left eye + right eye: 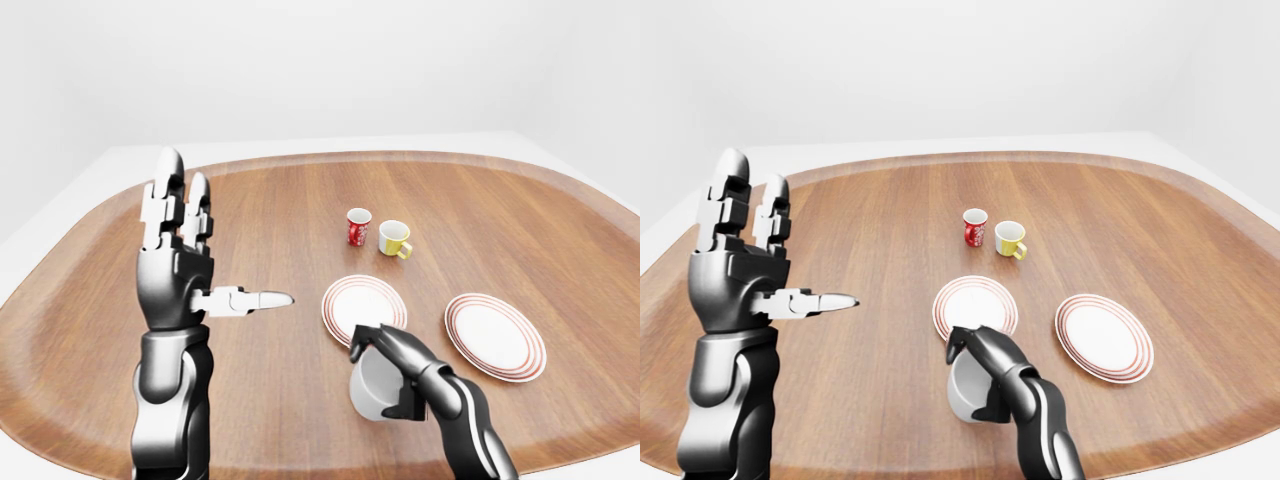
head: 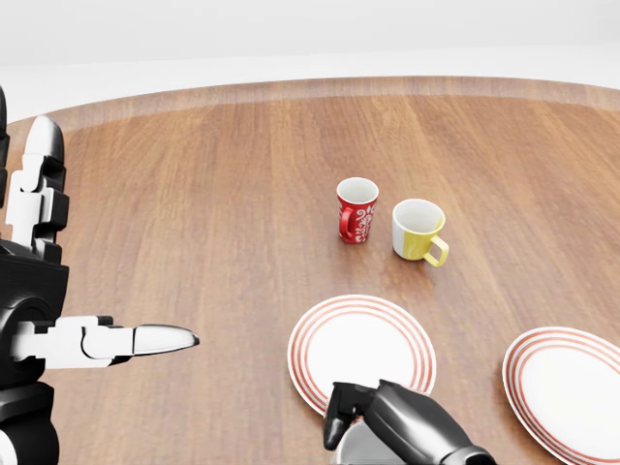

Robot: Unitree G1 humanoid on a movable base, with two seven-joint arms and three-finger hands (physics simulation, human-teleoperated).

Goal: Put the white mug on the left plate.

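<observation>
The white mug (image 1: 370,388) is tilted in my right hand (image 1: 378,378), whose fingers are shut round its body. It sits just below the lower edge of the left plate (image 1: 345,300) in the left-eye view. Whether the mug is off the table I cannot tell. The left plate is white with red rings and bare. In the head view only the mug's rim (image 2: 351,448) shows under my dark right hand (image 2: 387,421). My left hand (image 1: 225,240) is raised at the left, open, fingers upright and thumb pointing right, holding nothing.
A second red-ringed plate (image 1: 495,335) lies to the right of the first. A red patterned mug (image 2: 356,210) and a yellow-and-white mug (image 2: 418,231) stand side by side above the left plate. The brown oval table's edge (image 1: 300,160) curves round the scene.
</observation>
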